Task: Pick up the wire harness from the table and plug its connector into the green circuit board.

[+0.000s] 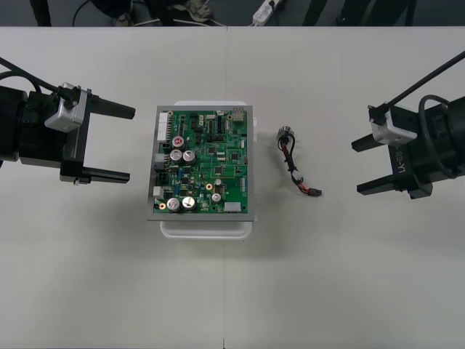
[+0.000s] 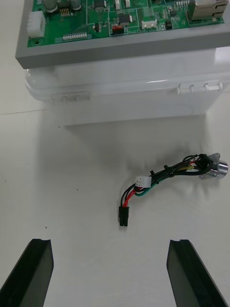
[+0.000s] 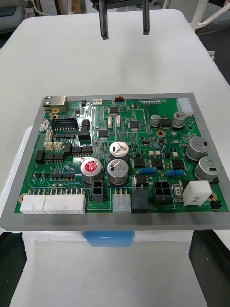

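The green circuit board sits on its white base in the middle of the table. Right of it the wire harness lies flat, its metal socket towards the far side and its black plug towards the near side. My right gripper hangs open to the right of the harness, well apart from it. In the right wrist view the plug lies ahead between my open fingers, the socket beside it. My left gripper waits open left of the board.
Beyond the far table edge a white power strip and cables lie on the dark floor. In the left wrist view the other gripper stands past the board's far side. Bare table lies in front of the board.
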`<state>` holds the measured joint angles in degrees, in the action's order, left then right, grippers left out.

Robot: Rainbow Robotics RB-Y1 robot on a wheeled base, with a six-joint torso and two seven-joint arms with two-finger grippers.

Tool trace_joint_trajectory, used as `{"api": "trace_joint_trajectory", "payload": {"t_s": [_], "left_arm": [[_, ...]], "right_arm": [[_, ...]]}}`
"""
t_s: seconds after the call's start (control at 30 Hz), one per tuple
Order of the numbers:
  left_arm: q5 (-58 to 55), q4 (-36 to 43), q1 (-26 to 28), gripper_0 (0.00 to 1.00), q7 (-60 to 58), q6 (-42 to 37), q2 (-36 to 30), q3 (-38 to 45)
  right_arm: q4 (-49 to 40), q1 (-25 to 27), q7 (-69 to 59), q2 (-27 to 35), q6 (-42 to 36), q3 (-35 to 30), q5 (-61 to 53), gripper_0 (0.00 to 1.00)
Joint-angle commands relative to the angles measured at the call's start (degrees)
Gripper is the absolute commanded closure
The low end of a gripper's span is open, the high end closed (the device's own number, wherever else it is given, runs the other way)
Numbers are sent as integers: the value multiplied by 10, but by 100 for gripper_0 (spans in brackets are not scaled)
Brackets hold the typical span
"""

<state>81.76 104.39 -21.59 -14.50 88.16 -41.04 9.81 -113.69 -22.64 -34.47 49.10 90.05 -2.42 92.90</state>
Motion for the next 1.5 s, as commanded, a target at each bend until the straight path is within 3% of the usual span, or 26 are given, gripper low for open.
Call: {"api": "trace_joint_trajectory", "payload": {"t_s": [0.03,0.67,1.5], "left_arm": [[-9,5,-2,0,22,18,-21,-5],[-9,5,-2,0,22,18,-21,-5],[-9,5,-2,0,22,18,-21,-5]], "right_arm": [[-18,-34,-6,10,-1,31,32,31],[-25,-56,-39,10,-1,106,174,31],[-25,-92,-177,10,-1,202,272,31]]}}
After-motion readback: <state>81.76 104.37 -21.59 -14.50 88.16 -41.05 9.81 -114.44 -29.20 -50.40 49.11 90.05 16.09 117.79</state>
